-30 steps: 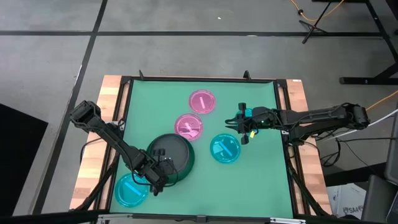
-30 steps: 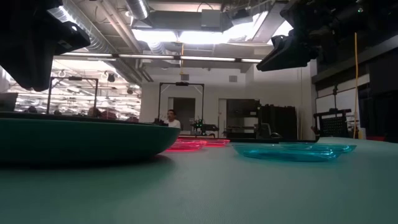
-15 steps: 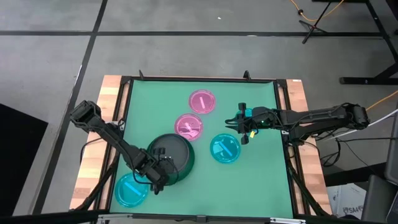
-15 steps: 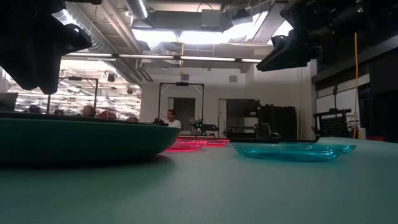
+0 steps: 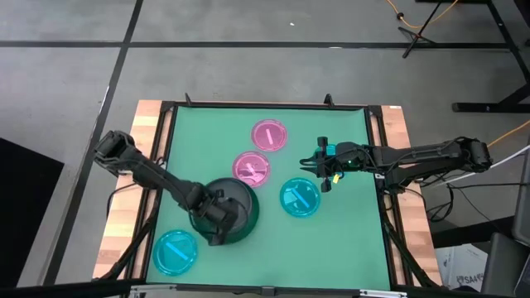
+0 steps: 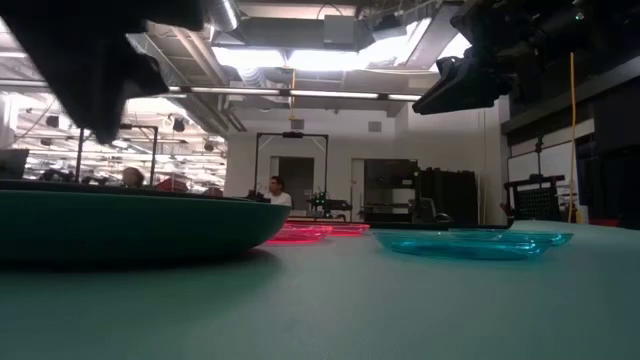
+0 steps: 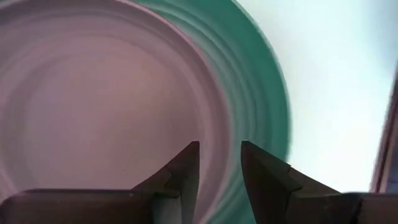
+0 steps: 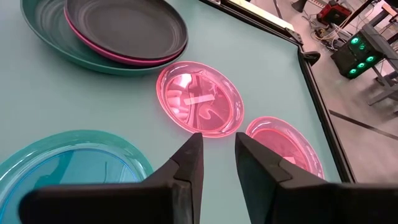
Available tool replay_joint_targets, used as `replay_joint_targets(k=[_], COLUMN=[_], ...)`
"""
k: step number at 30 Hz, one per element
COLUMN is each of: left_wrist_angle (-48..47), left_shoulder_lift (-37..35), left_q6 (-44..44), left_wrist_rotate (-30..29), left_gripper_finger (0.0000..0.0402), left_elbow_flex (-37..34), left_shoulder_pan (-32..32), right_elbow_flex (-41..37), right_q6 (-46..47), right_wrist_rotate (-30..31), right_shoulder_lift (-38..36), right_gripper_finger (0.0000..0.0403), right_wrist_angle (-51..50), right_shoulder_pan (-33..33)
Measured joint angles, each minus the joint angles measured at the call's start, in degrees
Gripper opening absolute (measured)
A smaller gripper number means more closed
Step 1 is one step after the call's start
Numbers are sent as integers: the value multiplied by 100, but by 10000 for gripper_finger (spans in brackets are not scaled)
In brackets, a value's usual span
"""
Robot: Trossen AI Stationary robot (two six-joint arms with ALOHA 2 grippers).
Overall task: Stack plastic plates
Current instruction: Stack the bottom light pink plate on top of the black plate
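High view: the desk (image 5: 348,240) carries a stack of plates (image 5: 236,207) toward the near left, a large dark green plate at the bottom and a dark plate on top; two small pink plates (image 5: 252,168) lie beyond it, one cyan plate (image 5: 299,197) to its right, a second cyan plate (image 5: 175,252) at the near left corner. The left tool (image 5: 217,217) has shifted only a little within the last second at the near edge of the stack, and that corner cyan plate lies where it was, not lifted. The right tool (image 5: 319,170) hangs unchanged above the desk between the pink plates and the right-hand cyan plate.

Low view: the big green plate (image 6: 120,225) fills the left foreground; pink and cyan plates sit flat behind; the left arm's dark bulk has shifted over the green plate.

Left wrist view: the left tool (image 7: 219,163) is released, fingers apart and empty, close above the stack's inner plate.

Right wrist view: the right tool (image 8: 217,155) has its fingers slightly parted with nothing between them.

Judgement: four small plates remain to be stacked; no plate is in transit.
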Motion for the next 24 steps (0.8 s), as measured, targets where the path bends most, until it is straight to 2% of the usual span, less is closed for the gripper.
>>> replay_joint_targets(k=[12,21,24], left_wrist_angle=[181,281,283], left_shoulder_lift=[-66,-66,-66], left_q6=[454,484,780], left_wrist_rotate=[-28,-46,-52], left_gripper_finger=[110,110,110], left_elbow_flex=[2,2,2], left_shoulder_pan=[940,1961,2328], right_elbow_flex=[0,0,0], right_q6=[-1,-2,-2], right_wrist_rotate=[-1,0,0], right_shoulder_lift=[0,0,0], right_gripper_finger=[83,83,83], right_wrist_angle=[-2,-2,-2], right_shoulder_pan=[0,0,0])
